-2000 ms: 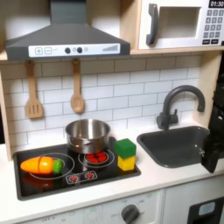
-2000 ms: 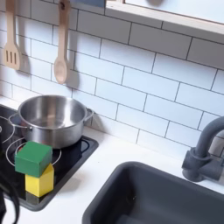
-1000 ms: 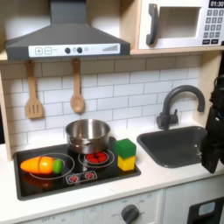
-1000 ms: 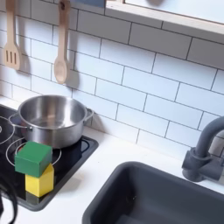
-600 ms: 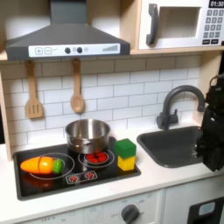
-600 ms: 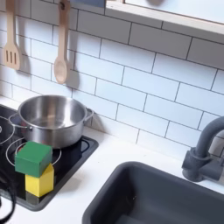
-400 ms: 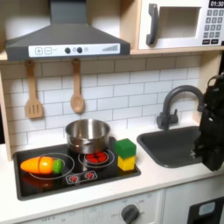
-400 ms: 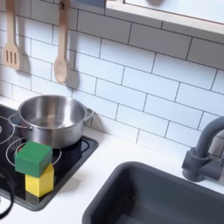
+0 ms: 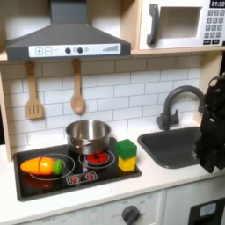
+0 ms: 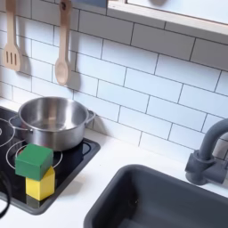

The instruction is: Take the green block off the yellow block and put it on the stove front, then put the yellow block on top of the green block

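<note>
The green block (image 9: 127,148) sits on top of the yellow block (image 9: 128,163) at the right front corner of the black stove (image 9: 53,185), beside the right burner. Both exterior views show the stack, with the green block (image 10: 34,160) sitting slightly askew on the yellow block (image 10: 39,186), near the stove (image 10: 85,151) edge. My black gripper (image 9: 211,163) hangs at the first exterior view's right edge, over the sink and well to the right of the blocks. Its fingers are too dark to make out.
A steel pot (image 9: 86,134) stands on the back of the stove, just behind the blocks. An orange toy vegetable (image 9: 44,164) lies on the left burner. The sink (image 9: 176,146) and faucet (image 9: 176,101) are to the right. A spatula (image 9: 33,92) and spoon (image 9: 77,88) hang on the tiled wall.
My arm has come in from the first exterior view's right edge and now reaches further left over the sink. The blocks, pot and vegetable have not moved.
</note>
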Available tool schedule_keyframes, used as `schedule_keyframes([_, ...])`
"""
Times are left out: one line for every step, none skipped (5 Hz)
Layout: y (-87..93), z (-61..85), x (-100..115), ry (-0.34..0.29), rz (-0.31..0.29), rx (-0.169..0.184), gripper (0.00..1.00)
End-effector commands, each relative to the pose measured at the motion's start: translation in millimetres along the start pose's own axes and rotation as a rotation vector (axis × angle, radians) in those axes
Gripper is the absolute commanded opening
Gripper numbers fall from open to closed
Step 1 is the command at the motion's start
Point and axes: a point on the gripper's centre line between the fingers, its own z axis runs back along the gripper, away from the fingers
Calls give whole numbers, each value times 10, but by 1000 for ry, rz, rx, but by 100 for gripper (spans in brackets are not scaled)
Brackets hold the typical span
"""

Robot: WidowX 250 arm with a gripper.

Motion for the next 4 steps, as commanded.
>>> schedule_keyframes([-9,9,-11,-12,-2,-1,100])
schedule_keyframes([3,-2,2,-18,1,3,100])
schedule_keyframes([35,-14,41,-26,1,-14,100])
schedule_keyframes([40,20,41,-40,3,-7,100])
